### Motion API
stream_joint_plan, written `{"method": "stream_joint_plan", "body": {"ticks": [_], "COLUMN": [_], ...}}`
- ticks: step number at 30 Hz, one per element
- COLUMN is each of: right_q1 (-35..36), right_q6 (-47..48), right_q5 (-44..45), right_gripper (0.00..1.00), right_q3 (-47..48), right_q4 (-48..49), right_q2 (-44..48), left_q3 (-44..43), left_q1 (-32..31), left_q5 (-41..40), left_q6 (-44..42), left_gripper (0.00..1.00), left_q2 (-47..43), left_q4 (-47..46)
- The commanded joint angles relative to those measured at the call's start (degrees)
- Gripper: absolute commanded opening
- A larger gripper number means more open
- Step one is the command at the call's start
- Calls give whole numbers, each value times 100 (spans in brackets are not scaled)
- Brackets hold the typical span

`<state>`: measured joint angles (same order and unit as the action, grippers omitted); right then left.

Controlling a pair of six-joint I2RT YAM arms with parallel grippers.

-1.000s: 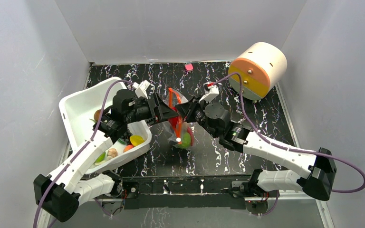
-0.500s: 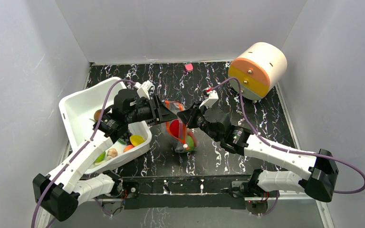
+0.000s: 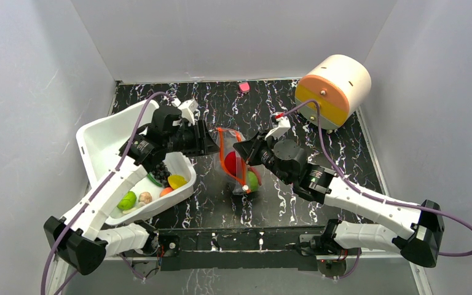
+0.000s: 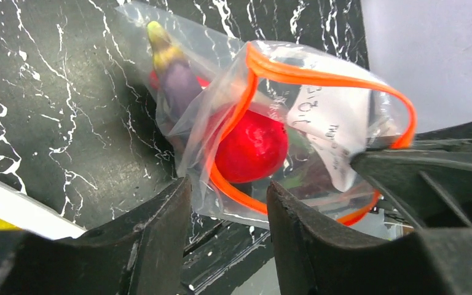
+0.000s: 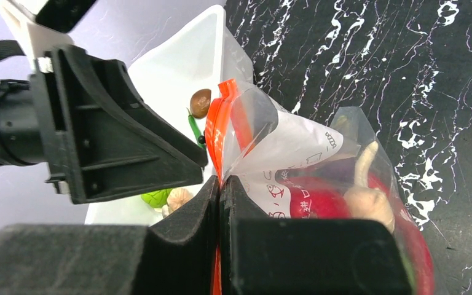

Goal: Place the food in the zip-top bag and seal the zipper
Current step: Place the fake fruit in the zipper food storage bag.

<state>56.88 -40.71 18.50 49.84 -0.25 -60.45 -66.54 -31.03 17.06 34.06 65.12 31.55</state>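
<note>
Near the bench's middle, the zip-top bag is hanging open with red apple, eggplant and green fruit inside. Loading is going best, I judge, if each piece from the white tub is dropped squarely through the orange loop with the rim held taut. Right jaws are pinching fully shut on the zipper. Slightly farther back, left jaws are standing half apart, gripping nothing, just beside the mouth.
</note>
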Motion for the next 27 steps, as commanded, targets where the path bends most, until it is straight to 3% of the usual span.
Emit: {"method": "stream_joint_plan", "body": {"ticks": [1, 10, 12, 16, 21, 27], "right_q1": [-15, -11, -11, -12, -61, -241], "right_q6": [-141, -252, -260, -124, 230, 392], "right_q5": [-4, -159, -170, 2, 676, 790], "right_gripper": [0, 0, 0, 0, 0, 0], "right_q3": [113, 126, 114, 11, -293, -372], "right_q4": [453, 397, 363, 227, -220, -521], "right_q2": [89, 14, -2, 24, 107, 139], "left_q3": [117, 215, 218, 74, 165, 698], "left_q1": [-92, -180, -208, -220, -220, -220], "left_q5": [30, -217, -226, -174, 846, 2374], "left_q6": [-330, -550, -562, -620, -258, 447], "left_gripper": [45, 39, 29, 1, 0, 0], "left_q2": [104, 516, 537, 456, -35, -47], "left_q4": [-87, -427, -484, -436, -1145, -2632]}}
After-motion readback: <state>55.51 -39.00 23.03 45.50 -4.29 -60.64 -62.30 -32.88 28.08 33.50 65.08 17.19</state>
